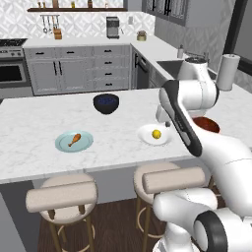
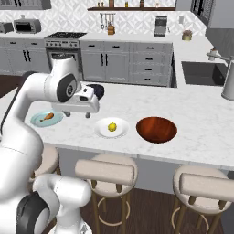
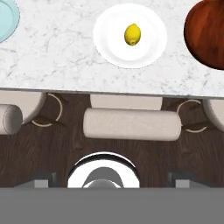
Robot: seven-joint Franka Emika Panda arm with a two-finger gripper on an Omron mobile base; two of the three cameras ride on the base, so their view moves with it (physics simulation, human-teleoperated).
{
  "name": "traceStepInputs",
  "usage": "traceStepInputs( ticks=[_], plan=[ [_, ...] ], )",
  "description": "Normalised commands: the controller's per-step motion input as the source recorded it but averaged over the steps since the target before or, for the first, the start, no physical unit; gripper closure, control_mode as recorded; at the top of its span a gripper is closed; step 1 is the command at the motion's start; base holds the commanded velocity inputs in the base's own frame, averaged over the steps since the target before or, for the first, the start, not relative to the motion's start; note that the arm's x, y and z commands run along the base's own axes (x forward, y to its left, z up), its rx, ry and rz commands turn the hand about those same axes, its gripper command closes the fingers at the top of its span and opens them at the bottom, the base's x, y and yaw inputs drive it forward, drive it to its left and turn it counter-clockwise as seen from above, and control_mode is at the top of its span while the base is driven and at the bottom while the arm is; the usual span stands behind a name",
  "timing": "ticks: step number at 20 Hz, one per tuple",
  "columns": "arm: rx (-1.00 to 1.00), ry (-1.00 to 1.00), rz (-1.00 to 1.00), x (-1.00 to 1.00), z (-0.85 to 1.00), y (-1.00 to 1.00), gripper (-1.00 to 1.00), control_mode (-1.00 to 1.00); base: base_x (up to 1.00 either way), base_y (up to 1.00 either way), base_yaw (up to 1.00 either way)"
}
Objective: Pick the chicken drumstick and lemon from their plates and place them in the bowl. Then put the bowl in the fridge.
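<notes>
On the bench (image 2: 201, 132), your jaws hang over the near edge. The lemon (image 2: 111, 126) sits on its plate (image 2: 119, 133) just ahead of them, the bowl (image 2: 156, 129) to their right, the drumstick (image 2: 47, 117) on its plate (image 2: 37, 121) left. The smaller bowl (image 1: 106, 103) probably lies farther back.

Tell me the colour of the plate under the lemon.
White; the plate under the lemon shows best in the hand view.

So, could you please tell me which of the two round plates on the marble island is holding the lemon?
The round white plate, nearer the glossy reddish-brown bowl; the small yellow lemon sits on it.
</notes>
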Motion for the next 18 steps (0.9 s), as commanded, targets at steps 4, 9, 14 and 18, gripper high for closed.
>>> traceStepInputs(
  ticks=[4, 9, 14, 18],
  plan=[
    [0.00, 0.21, 0.00, 0.64, -0.46, -0.31, -1.00, -1.00, 0.00, 0.00, 0.00],
    [0.02, 0.16, 0.00, 0.98, -0.33, -0.38, -1.00, -1.00, 0.00, 0.00, 0.00],
    [0.00, 0.00, 0.00, 0.96, -0.54, -0.05, -1.00, -1.00, 0.00, 0.00, 0.00],
    [0.00, 0.00, 0.00, 0.84, -0.59, 0.00, -1.00, -1.00, 0.00, 0.00, 0.00]
  ],
)
